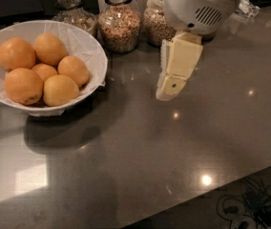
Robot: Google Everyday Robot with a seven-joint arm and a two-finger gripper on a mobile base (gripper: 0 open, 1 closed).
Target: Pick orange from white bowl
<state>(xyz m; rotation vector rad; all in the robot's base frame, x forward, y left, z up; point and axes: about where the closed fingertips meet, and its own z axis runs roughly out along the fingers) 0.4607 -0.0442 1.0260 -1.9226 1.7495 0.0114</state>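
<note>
The white bowl (90,44) stands at the left of the dark counter, lined with crinkled white paper and holding several round fruits. The orange (22,85), large and deep orange with a small dark blemish low on its skin, lies at the bowl's front left. A paler yellow-orange fruit (60,90) lies beside it and a smaller orange (44,71) sits behind. My gripper (167,93) hangs cream-coloured from the white wrist, pointing down high above the counter, well to the right of the bowl and holding nothing.
Glass jars of grains stand along the back: one (69,9) behind the bowl, one (120,22) in the middle, and one (155,24) partly behind my wrist. The counter's front edge runs diagonally at lower right, with cables (250,208) on the floor below.
</note>
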